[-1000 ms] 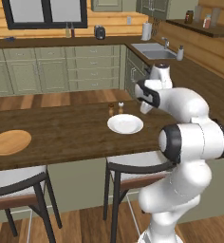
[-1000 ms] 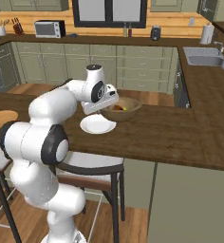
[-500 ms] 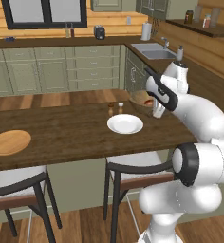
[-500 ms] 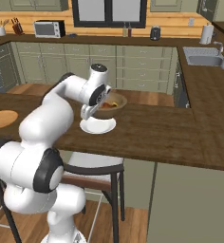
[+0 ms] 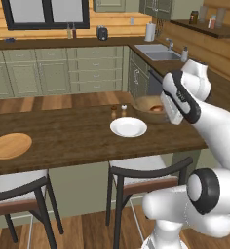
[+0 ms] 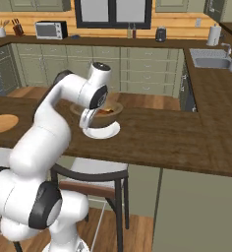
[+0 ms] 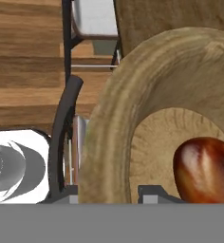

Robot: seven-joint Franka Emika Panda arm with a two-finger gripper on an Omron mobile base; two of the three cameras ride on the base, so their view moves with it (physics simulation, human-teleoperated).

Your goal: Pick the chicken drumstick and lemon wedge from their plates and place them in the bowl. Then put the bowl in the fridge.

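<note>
the hand view is pressed up against the bowl [image 7: 133,109]: its thick wooden rim runs between the two dark finger tips of the gripper [image 7: 115,193], one tip outside the wall and one inside, so the gripper is clamped on the bowl's rim. the same view shows the chicken drumstick [image 7: 205,168] lying glossy and reddish-brown inside the bowl, near the inner tip. the lemon wedge cannot be made out there.

the left base view shows what the close view cannot: the bowl [image 5: 147,108] is held up above the dark wooden worktop [image 5: 68,136], to the right of the white plate [image 5: 128,127], with a reddish patch inside it, and the hand hangs over the bowl's right side. two small shakers [image 5: 118,111] stand just left of the bowl, and the tan wooden plate [image 5: 9,145] lies well apart at the worktop's left end.

the right base view shows the bowl [image 6: 114,109] partly hidden behind the arm, with the white plate [image 6: 104,132] behind it.
</note>
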